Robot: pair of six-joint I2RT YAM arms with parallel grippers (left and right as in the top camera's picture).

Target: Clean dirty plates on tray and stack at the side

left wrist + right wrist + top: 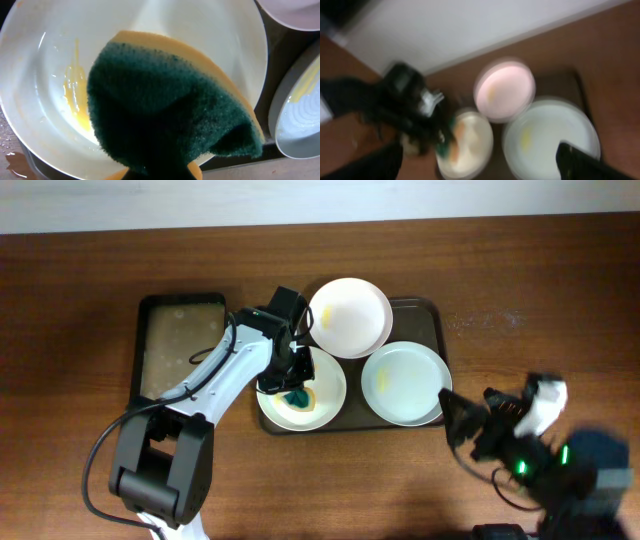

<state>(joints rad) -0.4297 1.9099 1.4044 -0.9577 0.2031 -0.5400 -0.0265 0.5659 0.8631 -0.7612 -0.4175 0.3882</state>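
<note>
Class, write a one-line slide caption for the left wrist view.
A green-and-yellow sponge covers much of a white plate, a yellow smear showing at its left.

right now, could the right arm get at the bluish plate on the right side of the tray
Probably yes. The right gripper is high above the table, to the right of the bluish plate, with nothing between them. The left gripper holds the sponge over the front-left plate, out of the way.
</note>
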